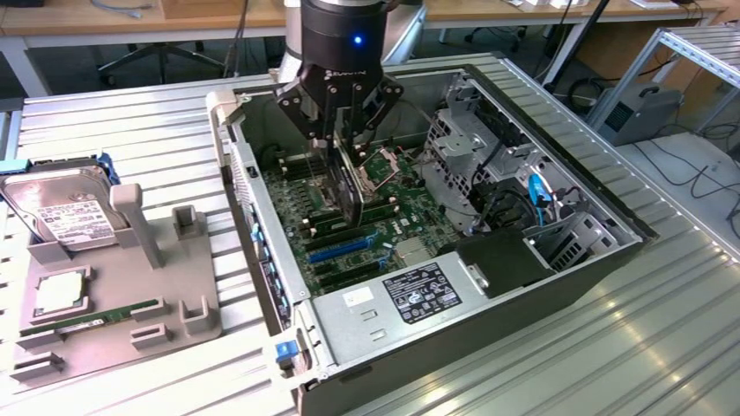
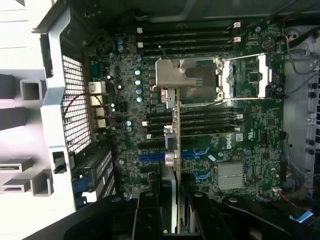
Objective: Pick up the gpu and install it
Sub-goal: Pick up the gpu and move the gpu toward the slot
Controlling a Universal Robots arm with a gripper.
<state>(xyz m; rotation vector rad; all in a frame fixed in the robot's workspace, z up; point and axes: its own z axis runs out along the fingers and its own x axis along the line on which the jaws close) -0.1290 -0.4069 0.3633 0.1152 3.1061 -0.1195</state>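
Lab room, wooden desks (image 1: 116, 22) along the back. Ribbed alu table (image 1: 139, 130) carries an open PC case (image 1: 497, 347), w/ a grey parts tray (image 1: 173, 286) beside it holding a hard drive (image 1: 64, 217). Gripper (image 1: 341, 143) is clamped on the gpu (image 1: 347, 186), card on edge inside the case, low over the mobo (image 1: 347, 251).

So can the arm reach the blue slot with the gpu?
Probably yes: the case lies open, the end effector holds the gpu above the board, and nothing seems to cover the slot.

Tool (image 1: 343, 139) clamped on gpu (image 1: 348, 189), card on edge, over motherboard (image 1: 387, 227) inside open case (image 1: 497, 334).
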